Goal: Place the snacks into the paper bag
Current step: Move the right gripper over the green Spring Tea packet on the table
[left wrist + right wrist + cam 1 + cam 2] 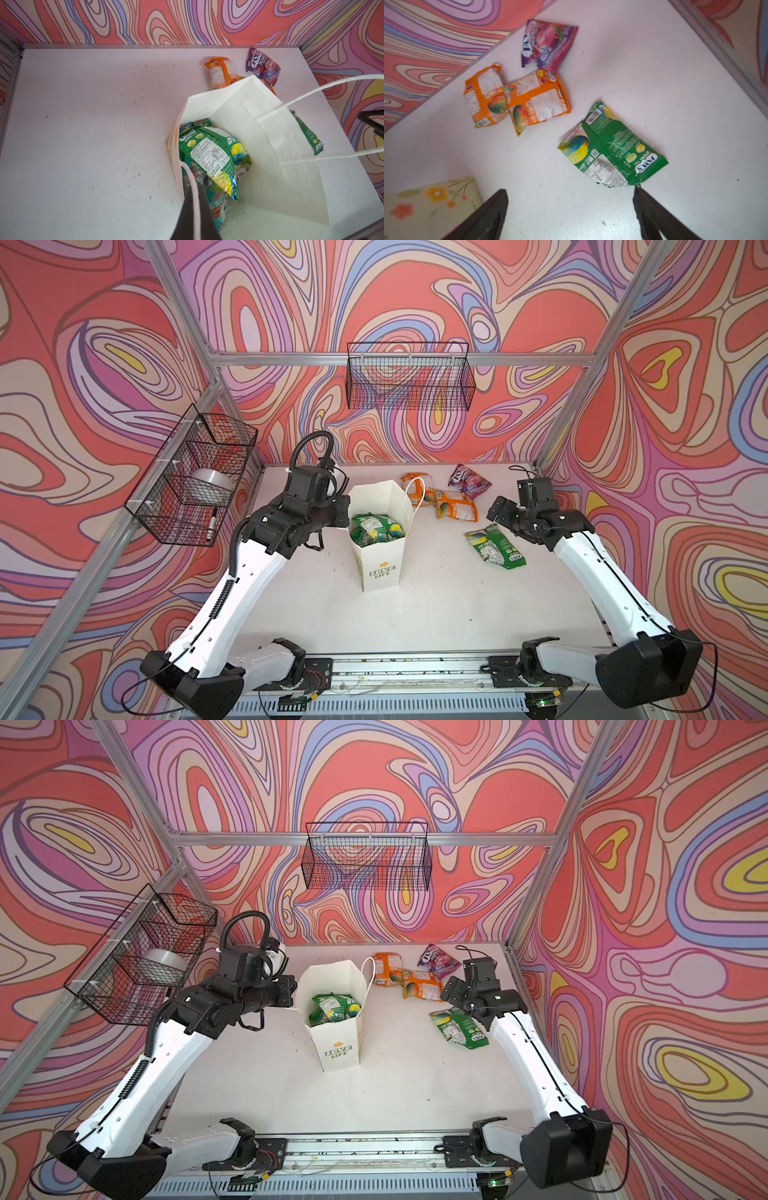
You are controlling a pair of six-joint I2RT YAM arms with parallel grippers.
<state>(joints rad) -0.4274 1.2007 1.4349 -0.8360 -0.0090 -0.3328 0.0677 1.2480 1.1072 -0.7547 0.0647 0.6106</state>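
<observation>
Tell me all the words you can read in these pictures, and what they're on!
"LOVE LIFE": on the side of the bag.
"FOX'S SPRING TEA": on the loose green pouch.
"FOX'S SPRING TEA": on the green pouch in the bag.
"FOX'S BERR", the rest lost in a crease: on the purple pouch.
Orange pouches: print too small to read.
Fine print and barcodes on all pouches: too small to read.

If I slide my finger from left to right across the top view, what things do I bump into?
Black wire basket → paper bag → orange pouches → green pouch. The purple pouch lines up sideways with the orange and green ones, so I skipped it.
</observation>
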